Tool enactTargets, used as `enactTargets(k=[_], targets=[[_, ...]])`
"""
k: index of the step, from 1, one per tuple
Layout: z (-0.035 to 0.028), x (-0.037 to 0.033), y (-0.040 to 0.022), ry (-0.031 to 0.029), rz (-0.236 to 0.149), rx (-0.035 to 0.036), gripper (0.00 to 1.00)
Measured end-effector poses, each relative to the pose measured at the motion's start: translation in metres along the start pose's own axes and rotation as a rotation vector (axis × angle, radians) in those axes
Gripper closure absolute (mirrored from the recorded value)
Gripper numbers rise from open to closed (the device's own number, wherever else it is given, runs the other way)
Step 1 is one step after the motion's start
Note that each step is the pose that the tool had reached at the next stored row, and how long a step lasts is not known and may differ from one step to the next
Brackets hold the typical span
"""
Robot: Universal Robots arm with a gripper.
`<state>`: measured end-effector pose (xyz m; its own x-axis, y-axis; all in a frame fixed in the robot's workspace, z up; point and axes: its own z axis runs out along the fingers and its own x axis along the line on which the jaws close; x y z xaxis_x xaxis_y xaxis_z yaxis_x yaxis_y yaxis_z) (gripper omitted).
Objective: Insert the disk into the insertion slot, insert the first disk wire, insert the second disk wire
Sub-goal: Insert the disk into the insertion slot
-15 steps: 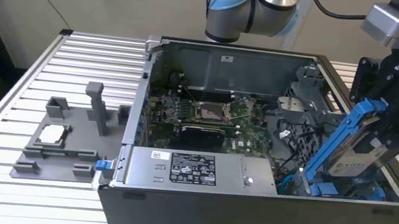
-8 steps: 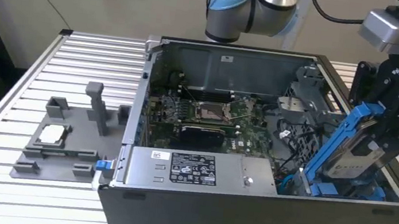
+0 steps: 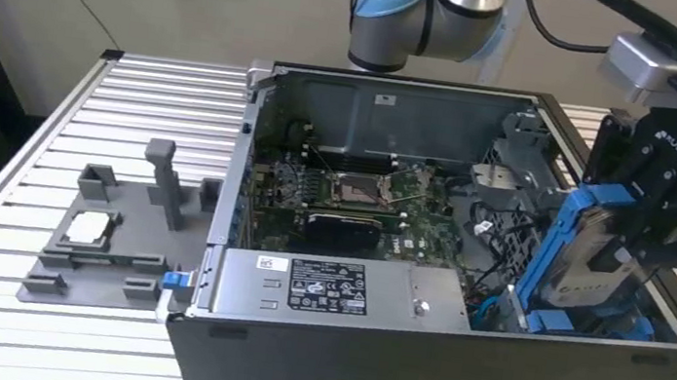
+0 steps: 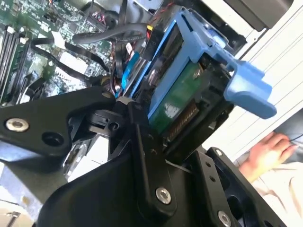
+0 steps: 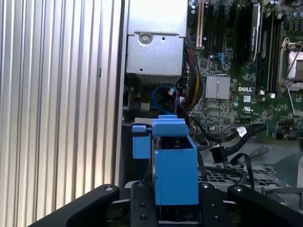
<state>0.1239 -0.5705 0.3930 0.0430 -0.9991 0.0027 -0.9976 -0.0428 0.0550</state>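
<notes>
- We see a ribbed metal desk (image 3: 47,112) under the big open computer case (image 3: 420,368).
- The black end effector (image 3: 629,250) hangs over the case's corner at the exterior view's right. Its fingers are squeezed tight on the disk (image 3: 573,250).
- The disk, in its blue frame, stands almost upright with its low end inside the case.
- The insertion slot (image 3: 583,325) sits in that same case corner, just under the disk. We cannot tell if they touch.
</notes>
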Motion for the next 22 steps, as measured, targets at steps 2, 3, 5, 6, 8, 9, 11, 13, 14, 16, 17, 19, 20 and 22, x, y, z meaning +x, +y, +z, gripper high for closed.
enactTargets(k=[2,3,5,6,8,9,11,13,14,16,17,19,20,22], targets=[[-0.0054,0.0001,0.0,0.0007,0.0,-0.0091,0.67],[-0.008,0.0001,-0.0001,0.0003,0.0,-0.0117,0.67],[-0.0102,0.0002,-0.0005,0.0,0.0,-0.0156,0.67],[-0.0113,0.0001,-0.0005,0.0004,0.0,-0.0161,0.67],[-0.0116,0.0001,-0.0005,0.0002,0.0,-0.0162,0.67],[-0.0116,0.0001,-0.0006,0.0001,0.0,-0.0162,0.67],[-0.0128,0.0003,-0.0005,-0.0031,0.0,-0.016,0.67],[-0.0185,0.0003,-0.0002,-0.0081,0.0,-0.0158,0.67],[-0.0214,0.0003,-0.0001,-0.0091,0.0,-0.0158,0.67],[-0.0219,0.0004,0.0,-0.0102,0.0,-0.0158,0.67],[-0.0219,0.0003,0.0,-0.0104,0.0,-0.0158,0.67],[-0.022,0.0003,0.0,-0.0107,0.0,-0.0157,0.67],[-0.022,0.0003,0.0,-0.0109,0.0,-0.0157,0.67],[-0.022,0.0004,0.0,-0.0115,0.0,-0.0157,0.69]])
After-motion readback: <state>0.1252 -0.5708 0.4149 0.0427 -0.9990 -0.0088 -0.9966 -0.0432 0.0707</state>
